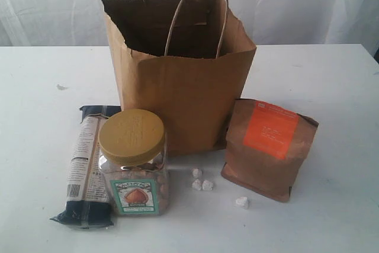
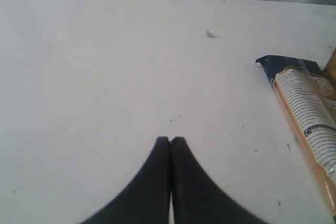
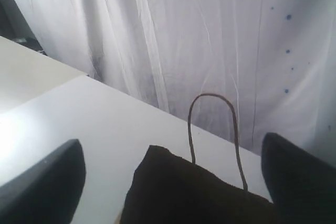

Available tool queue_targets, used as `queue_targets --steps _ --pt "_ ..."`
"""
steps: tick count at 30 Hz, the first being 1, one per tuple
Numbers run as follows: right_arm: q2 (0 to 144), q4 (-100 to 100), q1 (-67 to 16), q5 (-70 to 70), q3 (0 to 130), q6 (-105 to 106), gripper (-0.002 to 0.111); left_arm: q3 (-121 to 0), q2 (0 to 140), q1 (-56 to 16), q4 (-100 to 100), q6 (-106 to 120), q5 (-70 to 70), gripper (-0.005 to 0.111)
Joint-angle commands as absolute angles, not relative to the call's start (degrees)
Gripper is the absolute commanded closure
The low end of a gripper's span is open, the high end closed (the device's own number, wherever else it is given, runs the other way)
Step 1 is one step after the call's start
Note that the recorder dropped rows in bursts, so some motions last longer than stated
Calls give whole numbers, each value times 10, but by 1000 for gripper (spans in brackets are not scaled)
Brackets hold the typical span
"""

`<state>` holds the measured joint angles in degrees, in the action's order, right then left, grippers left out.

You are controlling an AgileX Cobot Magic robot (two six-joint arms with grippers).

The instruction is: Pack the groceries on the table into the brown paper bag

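Tall kraft-brown paper bag (image 1: 177, 87) stands open on the white table (image 1: 331, 87), with tan-lidded nut jar (image 1: 133, 164), long dark-blue packet (image 1: 89, 164) and orange-labelled brown pouch (image 1: 269, 146) in front. Right gripper (image 3: 170, 145) hangs spread wide over its mouth; left gripper (image 2: 169, 141), pinched closed near the packet, likely must open first.
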<state>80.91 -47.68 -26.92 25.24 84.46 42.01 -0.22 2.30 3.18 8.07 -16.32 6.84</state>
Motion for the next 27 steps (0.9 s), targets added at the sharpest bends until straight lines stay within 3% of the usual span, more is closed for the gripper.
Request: queue_targets --steps 1,8,18,27 --pt "780 -431 -268 235 847 418 32 0 21 32 78 -165 70 107" --pt "747 -176 -268 272 847 365 61 0 21 32 78 -165 70 107" --pt "737 125 -268 525 845 203 97 0 21 32 78 -165 70 107" --pt "741 340 -190 497 845 -26 102 0 21 32 78 -165 70 107"
